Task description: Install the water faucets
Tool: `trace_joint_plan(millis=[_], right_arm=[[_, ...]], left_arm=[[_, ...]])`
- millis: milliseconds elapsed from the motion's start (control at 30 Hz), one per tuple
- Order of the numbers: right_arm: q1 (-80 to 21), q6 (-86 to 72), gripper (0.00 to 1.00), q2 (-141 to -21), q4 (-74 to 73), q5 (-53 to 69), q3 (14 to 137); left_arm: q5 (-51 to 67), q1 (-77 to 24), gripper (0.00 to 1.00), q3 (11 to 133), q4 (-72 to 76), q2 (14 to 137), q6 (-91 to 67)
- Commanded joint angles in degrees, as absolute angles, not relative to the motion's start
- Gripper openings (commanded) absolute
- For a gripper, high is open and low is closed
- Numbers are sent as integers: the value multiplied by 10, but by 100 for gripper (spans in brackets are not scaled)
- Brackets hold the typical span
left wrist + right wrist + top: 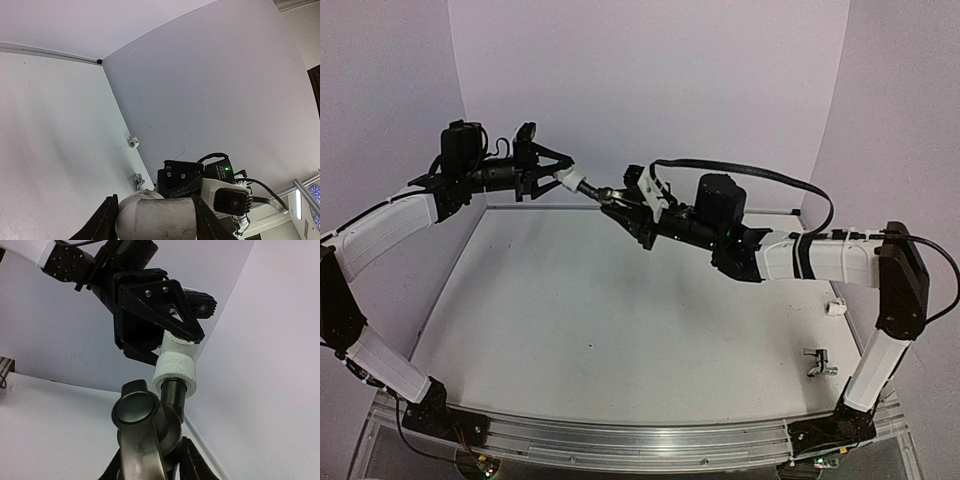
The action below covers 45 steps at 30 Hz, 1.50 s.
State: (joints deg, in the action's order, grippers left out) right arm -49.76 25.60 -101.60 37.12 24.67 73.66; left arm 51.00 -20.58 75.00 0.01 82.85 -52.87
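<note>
Below pale lilac walls and above a matte white worktop (pixel 600 320), the left pincer (pixel 558 178) is clenching a rough white fitting (pixel 571 181). The right pincer (pixel 618 204) appears to be gripping the dark faucet (pixel 145 422), whose stem is meeting the fitting. The silver faucet (pixel 817 362) is lying near the worktop's right edge, well apart.

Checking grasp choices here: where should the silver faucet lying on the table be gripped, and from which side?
Across its body, straight down from above, I'd judge. The faucet lies on the table with nothing close beside it, so its flanks are open to a pinch; its thinner parts look harder to hold steadily. Finer detail is too small to tell.
</note>
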Motion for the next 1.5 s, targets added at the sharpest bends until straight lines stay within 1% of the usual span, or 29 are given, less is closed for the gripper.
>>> trace_joint_plan(millis=[0,167,233,333,500,533,567,633,700,733,800,900,933,1100,1300,1467], right_arm=[[-495,109,17,-1021,412,247,776],[-484,16,7,-1020,412,266,780],[-480,-21,4,-1024,413,279,784],[-478,-41,4,-1027,414,284,787],[-473,-73,7,-1030,419,296,790],[-473,-77,9,-1031,421,300,791],[-473,-78,16,-1031,421,303,791],[-473,-79,43,-1029,421,302,787],[-473,-76,66,-1021,421,290,774],[-473,-74,75,-1015,421,282,765],[-472,-69,84,-1003,421,273,743],[-467,-65,96,-984,419,266,707],[-465,-66,98,-979,419,265,696],[-436,-96,98,-960,398,249,639],[-424,-95,98,-926,375,225,570],[-424,-75,98,-900,358,209,546]], left_arm=[[524,-209,0,771,40,800,-497],[519,-209,0,755,47,785,-476],[518,-209,0,750,54,781,-475],[517,-209,0,748,57,780,-479],[510,-209,0,743,59,778,-484],[509,-209,0,742,60,777,-485],[505,-209,0,741,60,776,-487],[494,-209,0,739,61,775,-494],[479,-209,0,738,61,774,-505],[472,-207,0,738,61,775,-513],[465,-202,0,737,62,778,-530],[455,-193,0,736,65,784,-551],[452,-190,0,736,66,787,-557],[436,-156,0,719,66,799,-616],[396,-60,0,627,66,806,-771],[384,6,0,575,67,847,-825]])
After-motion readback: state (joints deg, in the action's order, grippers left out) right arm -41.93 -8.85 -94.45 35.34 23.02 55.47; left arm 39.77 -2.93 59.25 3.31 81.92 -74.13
